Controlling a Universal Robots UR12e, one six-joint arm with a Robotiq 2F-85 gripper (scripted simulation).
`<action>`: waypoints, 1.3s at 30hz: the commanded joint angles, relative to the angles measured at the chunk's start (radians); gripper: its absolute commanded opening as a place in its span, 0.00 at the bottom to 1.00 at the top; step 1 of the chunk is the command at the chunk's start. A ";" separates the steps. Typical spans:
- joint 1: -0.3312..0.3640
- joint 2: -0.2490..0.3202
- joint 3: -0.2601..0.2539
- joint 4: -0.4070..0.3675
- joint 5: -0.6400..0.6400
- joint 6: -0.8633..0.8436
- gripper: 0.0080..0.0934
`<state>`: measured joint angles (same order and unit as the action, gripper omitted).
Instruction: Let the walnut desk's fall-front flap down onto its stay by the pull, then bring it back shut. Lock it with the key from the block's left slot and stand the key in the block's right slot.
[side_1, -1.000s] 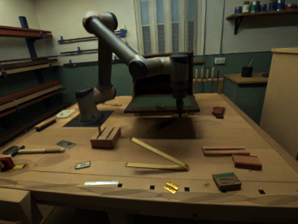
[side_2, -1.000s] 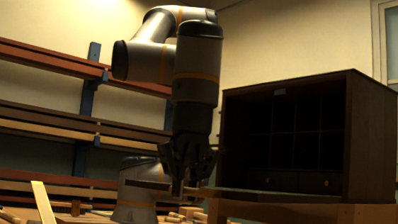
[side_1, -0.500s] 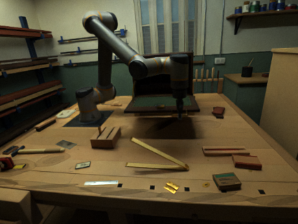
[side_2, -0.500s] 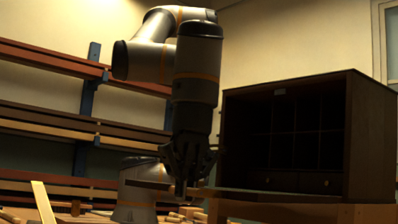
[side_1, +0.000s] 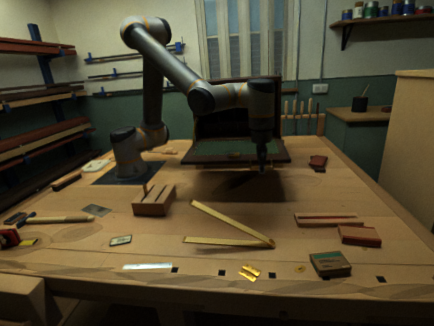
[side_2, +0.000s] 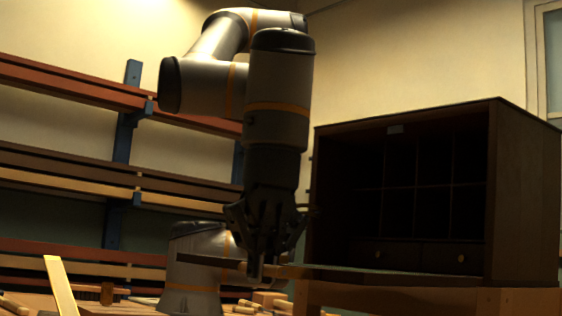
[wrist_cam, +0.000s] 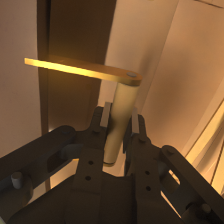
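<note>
My gripper (side_1: 261, 167) (side_2: 255, 267) (wrist_cam: 119, 120) points down at the front edge of the walnut desk's flap (side_1: 235, 150) and is closed on the flap's pale cylindrical pull (wrist_cam: 120, 120). The flap lies flat and level, its green inner face up, in front of the open desk (side_2: 425, 195). A brass stay arm (wrist_cam: 82, 70) runs from the pull's end across the wrist camera's view. The wooden key block (side_1: 154, 199) sits on the bench to the left, with the key (side_1: 145, 189) standing at its left side.
The flap's front edge (side_2: 220, 261) juts out over the bench at gripper height. A folding brass rule (side_1: 231, 231) lies on the bench in front. Small blocks and a box (side_1: 329, 263) lie to the right, hand tools to the left.
</note>
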<state>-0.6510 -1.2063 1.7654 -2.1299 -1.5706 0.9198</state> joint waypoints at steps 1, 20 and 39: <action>0.000 -0.001 -0.001 0.000 0.000 0.000 0.00; 0.000 -0.007 -0.006 0.010 0.000 0.000 0.00; 0.001 -0.020 -0.017 0.035 0.000 0.001 0.00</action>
<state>-0.6500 -1.2242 1.7493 -2.0952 -1.5705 0.9209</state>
